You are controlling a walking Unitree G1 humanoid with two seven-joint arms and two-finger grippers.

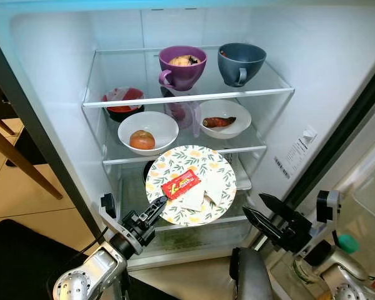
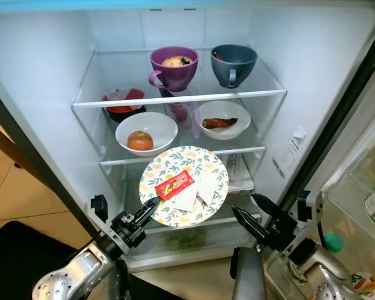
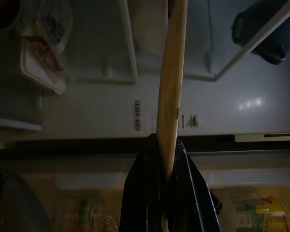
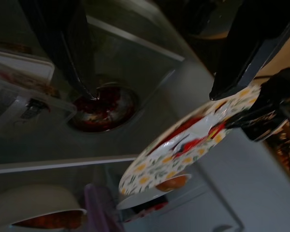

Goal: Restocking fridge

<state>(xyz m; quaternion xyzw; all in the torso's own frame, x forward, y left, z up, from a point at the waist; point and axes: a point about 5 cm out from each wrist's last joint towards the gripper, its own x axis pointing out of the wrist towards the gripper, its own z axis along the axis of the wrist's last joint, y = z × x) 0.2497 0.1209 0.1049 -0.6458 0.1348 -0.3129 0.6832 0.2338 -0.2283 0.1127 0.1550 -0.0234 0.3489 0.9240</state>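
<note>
The left gripper point(image 1: 157, 206) is clamped on the lower left rim of the floral plate point(image 1: 190, 184), tilted face-up toward the camera before the open fridge's lower shelf point(image 1: 253, 145), while the right gripper point(image 1: 257, 212) waits alongside, fingers apart.

Glossy floral plate point(image 1: 194, 181), glass shelves point(image 1: 187, 94)

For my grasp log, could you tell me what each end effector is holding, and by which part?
The left end effector pinches the floral plate by its near lower-left rim. The right end effector is open, holding nothing.
</note>
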